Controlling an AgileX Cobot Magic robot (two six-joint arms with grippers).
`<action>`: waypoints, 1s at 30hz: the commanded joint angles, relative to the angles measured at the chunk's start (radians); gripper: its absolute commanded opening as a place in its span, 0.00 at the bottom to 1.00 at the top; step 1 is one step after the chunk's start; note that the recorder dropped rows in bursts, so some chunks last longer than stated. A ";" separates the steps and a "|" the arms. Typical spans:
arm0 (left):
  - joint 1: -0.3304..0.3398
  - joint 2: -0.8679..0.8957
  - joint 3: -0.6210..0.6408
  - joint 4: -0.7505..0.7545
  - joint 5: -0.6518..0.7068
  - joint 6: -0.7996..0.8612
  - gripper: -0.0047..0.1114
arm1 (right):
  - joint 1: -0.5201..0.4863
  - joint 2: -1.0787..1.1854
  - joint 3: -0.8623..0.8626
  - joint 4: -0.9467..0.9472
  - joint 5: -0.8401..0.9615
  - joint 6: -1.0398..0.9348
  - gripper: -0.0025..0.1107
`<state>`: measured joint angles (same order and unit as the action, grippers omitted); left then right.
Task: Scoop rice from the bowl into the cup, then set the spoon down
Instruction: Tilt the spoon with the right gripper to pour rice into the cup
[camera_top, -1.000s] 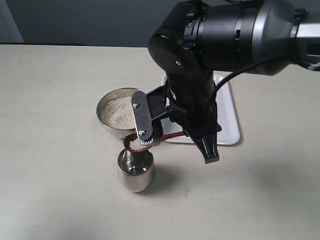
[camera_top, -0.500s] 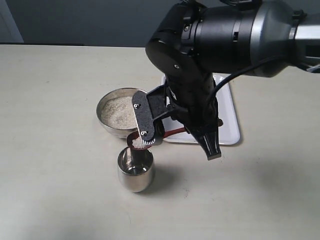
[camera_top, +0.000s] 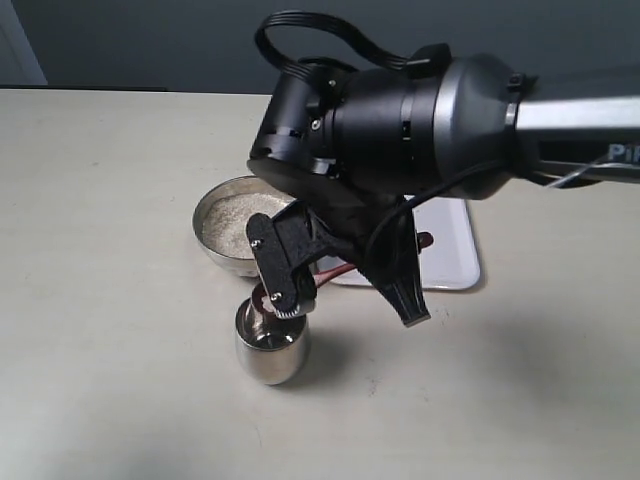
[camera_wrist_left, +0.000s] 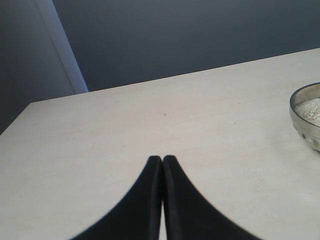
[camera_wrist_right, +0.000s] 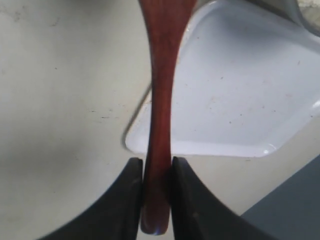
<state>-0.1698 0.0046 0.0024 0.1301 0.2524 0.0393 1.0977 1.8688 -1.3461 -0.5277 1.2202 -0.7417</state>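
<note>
R claw (camera_wrist_right: 157, 167) pinched tight on spoon (camera_wrist_right: 161, 100) handle-end; head tipped over cup (camera_top: 272, 350), well clear of counter's far edge, so you drop rice (camera_top: 228, 225) inside.

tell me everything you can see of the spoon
The spoon is slim, glossy and dark reddish-brown, wood by its look, with a long thin handle that widens toward the head. The right tool is shut on the handle near its end, one finger on each side. In the exterior view the head sits just over the mouth of the cup, mostly hidden behind a finger, so whether it is loaded cannot be told. The handle passes above a corner of the white tray without touching it.
</note>
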 joint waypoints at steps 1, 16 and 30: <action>-0.003 -0.005 -0.002 0.002 -0.015 -0.004 0.04 | 0.009 -0.002 0.008 -0.047 0.001 0.015 0.02; -0.003 -0.005 -0.002 0.002 -0.015 -0.004 0.04 | 0.079 0.000 0.067 -0.211 0.001 0.092 0.02; -0.003 -0.005 -0.002 0.002 -0.015 -0.004 0.04 | 0.131 0.002 0.067 -0.265 0.001 0.120 0.02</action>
<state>-0.1698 0.0046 0.0024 0.1301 0.2504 0.0393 1.2203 1.8694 -1.2821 -0.7740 1.2182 -0.6371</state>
